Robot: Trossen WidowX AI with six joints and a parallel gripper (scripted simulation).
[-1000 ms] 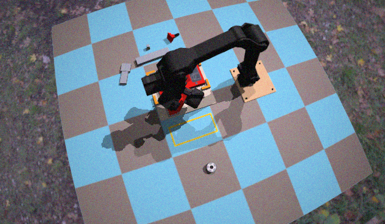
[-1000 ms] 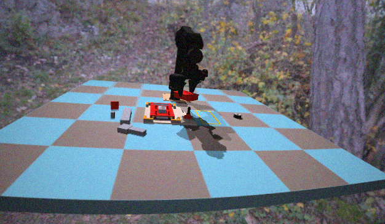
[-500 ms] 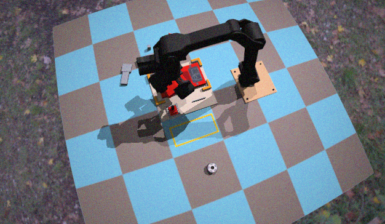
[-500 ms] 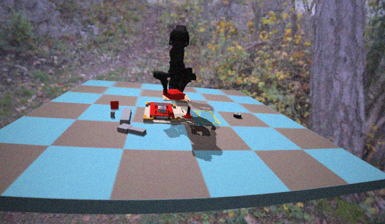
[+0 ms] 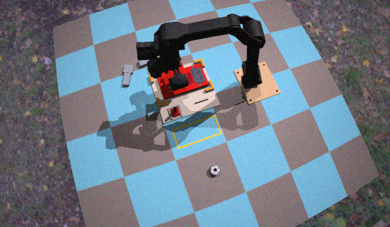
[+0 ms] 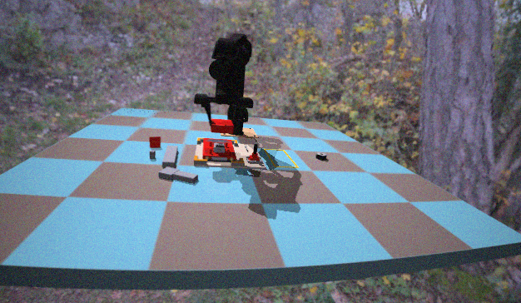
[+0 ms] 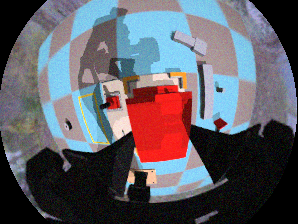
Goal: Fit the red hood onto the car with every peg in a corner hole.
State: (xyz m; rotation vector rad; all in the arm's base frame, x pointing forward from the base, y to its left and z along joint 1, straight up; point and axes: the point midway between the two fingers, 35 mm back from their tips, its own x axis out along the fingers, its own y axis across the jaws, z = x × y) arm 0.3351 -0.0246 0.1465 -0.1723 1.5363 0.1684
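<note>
The red hood (image 6: 221, 126) (image 7: 159, 127) is held in the air between the fingers of my gripper (image 6: 223, 123) (image 7: 161, 130), which is shut on it. In the exterior view there is a gap between the hood and the car chassis (image 5: 196, 86) (image 6: 208, 151) (image 7: 150, 91) below. The chassis is a red deck in the pale jig (image 5: 156, 90) (image 7: 155, 79) with orange corners. The grey engine block (image 6: 219, 147) sits on the deck. In the top view the wrist and fingers cover much of the deck and hood. The pegs and corner holes cannot be made out.
A small red piece with a black knob (image 5: 175, 111) (image 6: 255, 157) stands on the jig's near end. A yellow outline (image 7: 86, 95) and a wheel (image 5: 215, 170) (image 6: 320, 156) lie beyond it. Grey bars (image 5: 126, 79) (image 6: 170, 156) (image 7: 206, 90) and another red piece (image 6: 155, 141) (image 7: 220, 123) lie on the other side.
</note>
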